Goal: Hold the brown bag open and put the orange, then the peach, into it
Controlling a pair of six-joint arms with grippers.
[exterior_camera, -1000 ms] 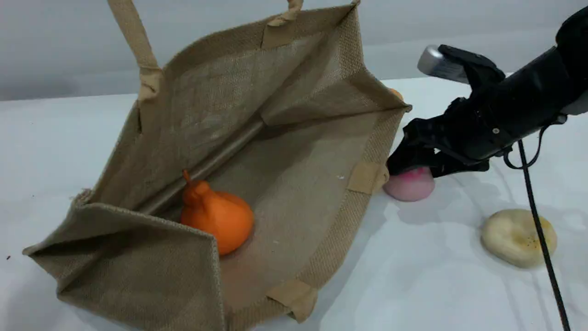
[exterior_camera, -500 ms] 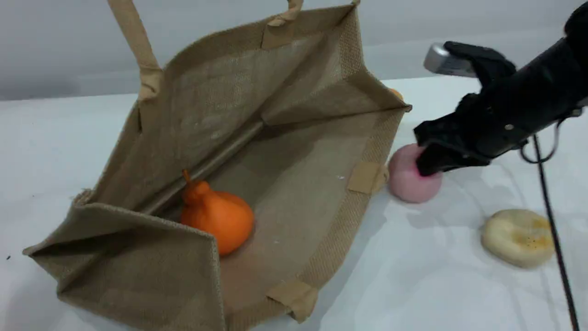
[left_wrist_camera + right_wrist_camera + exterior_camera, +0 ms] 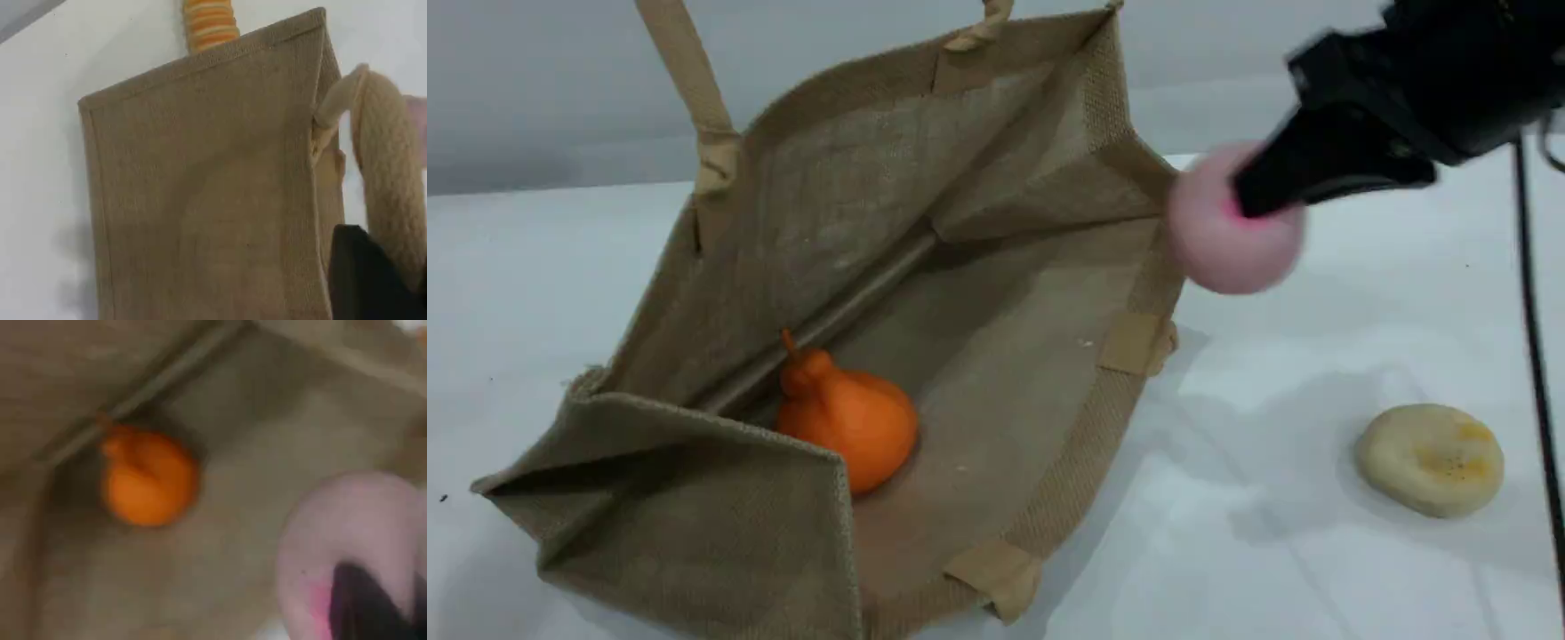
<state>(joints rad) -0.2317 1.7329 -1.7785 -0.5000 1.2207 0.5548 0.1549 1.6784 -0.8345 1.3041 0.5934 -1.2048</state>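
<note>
Jaws have lifted the peach (image 3: 1227, 240) off table

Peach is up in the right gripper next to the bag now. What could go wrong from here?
The right gripper pinches the soft pale pink round peach near its top only, so it may slip before clearing the large tan-brown woven jute bag. The peach hangs level with the bag's right rim and could snag it. It might land on the bright orange pear-shaped fruit.

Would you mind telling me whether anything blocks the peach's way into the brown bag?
Nothing visible does. The peach, held by the right gripper, is beside the brown bag's open mouth; the orange lies deeper inside.
</note>
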